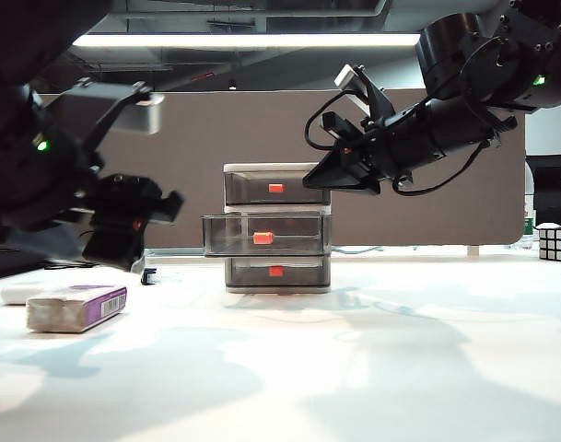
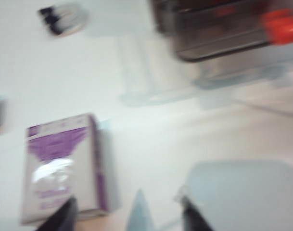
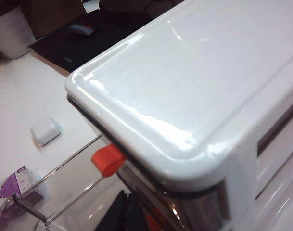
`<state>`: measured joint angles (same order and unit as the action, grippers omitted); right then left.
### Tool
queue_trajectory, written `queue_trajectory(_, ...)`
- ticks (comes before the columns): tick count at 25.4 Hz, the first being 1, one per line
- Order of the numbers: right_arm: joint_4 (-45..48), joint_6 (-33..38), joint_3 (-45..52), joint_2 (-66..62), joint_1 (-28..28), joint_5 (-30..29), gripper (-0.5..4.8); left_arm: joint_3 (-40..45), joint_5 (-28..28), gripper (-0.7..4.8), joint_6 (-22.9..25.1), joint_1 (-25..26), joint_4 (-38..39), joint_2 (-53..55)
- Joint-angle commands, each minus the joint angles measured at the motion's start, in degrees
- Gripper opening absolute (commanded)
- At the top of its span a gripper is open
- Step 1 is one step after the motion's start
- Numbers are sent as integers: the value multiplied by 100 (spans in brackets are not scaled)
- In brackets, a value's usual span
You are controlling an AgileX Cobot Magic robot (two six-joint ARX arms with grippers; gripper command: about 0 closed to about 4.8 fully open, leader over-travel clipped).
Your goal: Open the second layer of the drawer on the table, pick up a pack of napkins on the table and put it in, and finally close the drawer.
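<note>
Second layer (image 1: 266,234) smoky translucent, pulled out; left tool (image 2: 127,214) parted, empty, above napkin brick (image 2: 64,168); right tool (image 1: 328,175) shut, empty.

My right gripper (image 3: 129,211) hangs just beside the drawer (image 3: 194,91), under its glossy top. The second layer (image 3: 74,192) juts out from the drawer, open. Beyond it lie the pack of napkins (image 3: 16,185) and a small white case (image 3: 44,131).

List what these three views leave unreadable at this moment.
- Left tool: left wrist view motion-blurred, tips cut by frame edge.
- Pack of napkins print: too small, blurred.
</note>
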<state>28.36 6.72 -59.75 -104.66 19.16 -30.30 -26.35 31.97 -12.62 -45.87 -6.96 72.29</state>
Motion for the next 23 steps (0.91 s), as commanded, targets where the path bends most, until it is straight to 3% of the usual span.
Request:
queue_trajectory(1,15,81,-22,22,7,-98,-5,0,-378,470,-9,474,4,-9)
queue_trajectory(7,-22,81,-22,22,9,-98,-5,2,-444,471,-4,1082,-151,39)
queue_trajectory(12,-33,87,-22,22,9,-116,-5,-9,-1438,467,-9,1853,-748,516)
queue_trajectory(15,-61,90,-22,22,7,-138,-5,-70,-1711,467,-2,1904,-726,785)
queue_trajectory(23,-262,85,-20,22,9,-140,-5,-295,-1786,466,15,1904,-949,1580)
